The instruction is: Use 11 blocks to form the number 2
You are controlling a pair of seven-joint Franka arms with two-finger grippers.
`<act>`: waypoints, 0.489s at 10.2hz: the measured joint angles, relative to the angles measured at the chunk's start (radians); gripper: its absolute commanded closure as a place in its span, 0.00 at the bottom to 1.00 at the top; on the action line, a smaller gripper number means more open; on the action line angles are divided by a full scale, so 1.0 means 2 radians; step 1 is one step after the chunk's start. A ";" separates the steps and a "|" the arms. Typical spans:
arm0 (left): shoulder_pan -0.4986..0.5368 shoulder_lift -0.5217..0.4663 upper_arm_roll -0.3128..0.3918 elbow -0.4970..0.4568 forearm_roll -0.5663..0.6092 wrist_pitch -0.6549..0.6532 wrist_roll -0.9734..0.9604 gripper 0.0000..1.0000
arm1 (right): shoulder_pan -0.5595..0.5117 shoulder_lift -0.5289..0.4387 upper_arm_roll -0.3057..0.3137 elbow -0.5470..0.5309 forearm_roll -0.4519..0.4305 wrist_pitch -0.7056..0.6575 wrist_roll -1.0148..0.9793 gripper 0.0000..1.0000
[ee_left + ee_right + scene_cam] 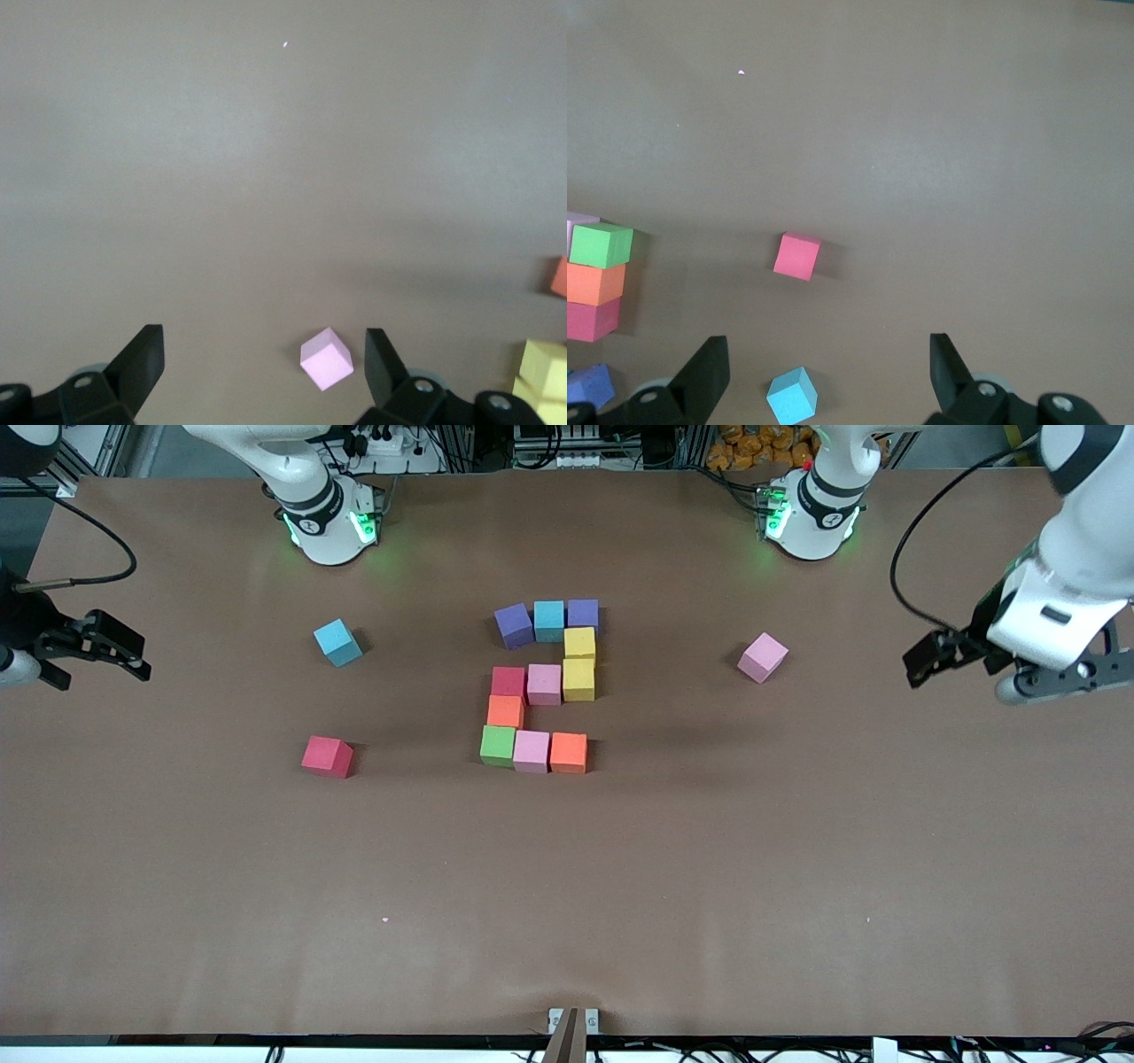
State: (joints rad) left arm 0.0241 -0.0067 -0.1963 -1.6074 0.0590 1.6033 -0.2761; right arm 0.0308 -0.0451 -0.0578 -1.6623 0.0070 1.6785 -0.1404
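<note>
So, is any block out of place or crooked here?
The number 2 looks complete, eleven cubes. Its purple cube at the right arm's end of the top row sits slightly turned. Three loose cubes lie apart from it, all rotated: a blue cube, a red cube and a pink cube.

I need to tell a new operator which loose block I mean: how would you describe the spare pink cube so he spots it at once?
Start from the number 2 of coloured cubes in the middle of the table. Look toward the left arm's end, where one pink cube sits alone on bare brown surface. It touches nothing and is turned askew, unlike the two pink cubes built into the digit.
</note>
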 measured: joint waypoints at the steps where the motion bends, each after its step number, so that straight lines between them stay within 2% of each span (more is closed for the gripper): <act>1: 0.000 -0.001 0.000 0.018 -0.006 -0.016 0.027 0.00 | 0.000 0.000 0.001 0.000 0.000 0.000 0.001 0.00; 3: 0.003 -0.001 0.003 0.041 -0.015 -0.025 0.059 0.00 | 0.000 0.000 0.001 -0.001 0.000 -0.002 0.004 0.00; 5: 0.003 -0.001 0.005 0.045 -0.015 -0.026 0.064 0.00 | -0.001 -0.001 0.001 -0.001 0.000 -0.006 0.005 0.00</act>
State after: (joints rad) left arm 0.0304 -0.0087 -0.1857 -1.5171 0.0290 1.5507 -0.1487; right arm 0.0290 -0.0471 -0.0567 -1.6636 0.0067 1.6657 -0.1298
